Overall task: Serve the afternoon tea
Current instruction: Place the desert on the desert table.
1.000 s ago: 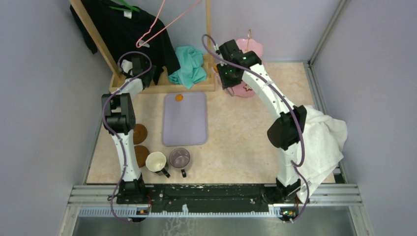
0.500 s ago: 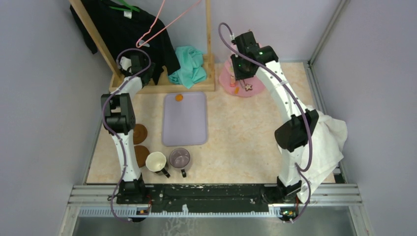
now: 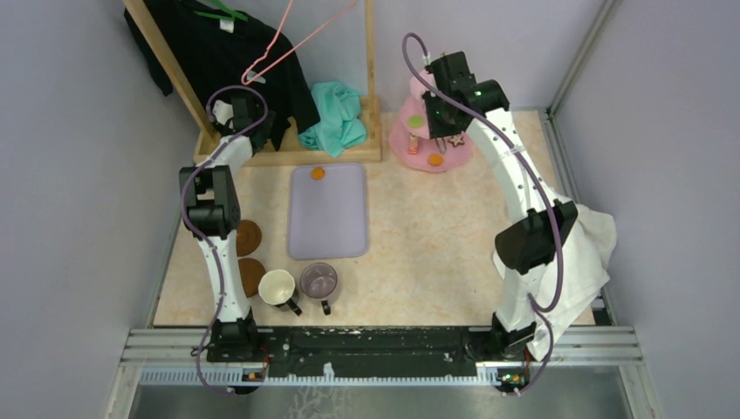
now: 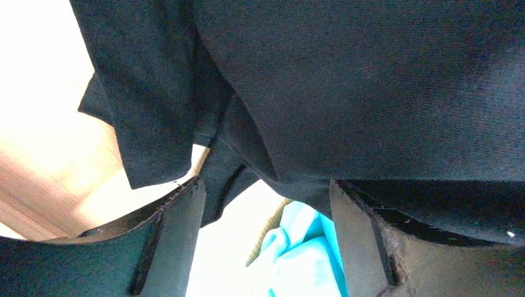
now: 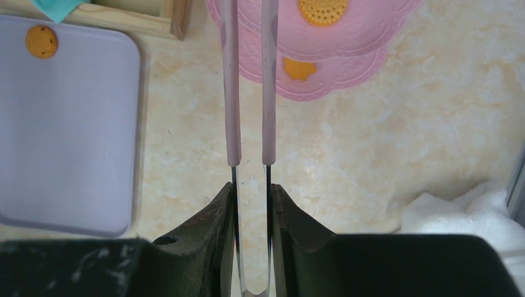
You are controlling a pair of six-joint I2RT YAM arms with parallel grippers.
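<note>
Jaws of the right gripper [image 5: 251, 189] clenched on pink-tipped metal tongs over the pink three-tier stand [image 3: 400, 140], at the far side of the surface [image 3: 410, 227]: judged light, top-heavy, sweets [image 5: 319, 9] loose, so keep upright; left gripper [image 4: 266, 192] jaws released.

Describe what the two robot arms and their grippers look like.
Both the left arm and right arm have white tube-like links joined by bulky black joint housings. A purple cable loops loosely along each one. Small green lights glow on the right arm's black wrist. The left gripper and right gripper each have two dark, flat fingers, scuffed with pale marks.
</note>
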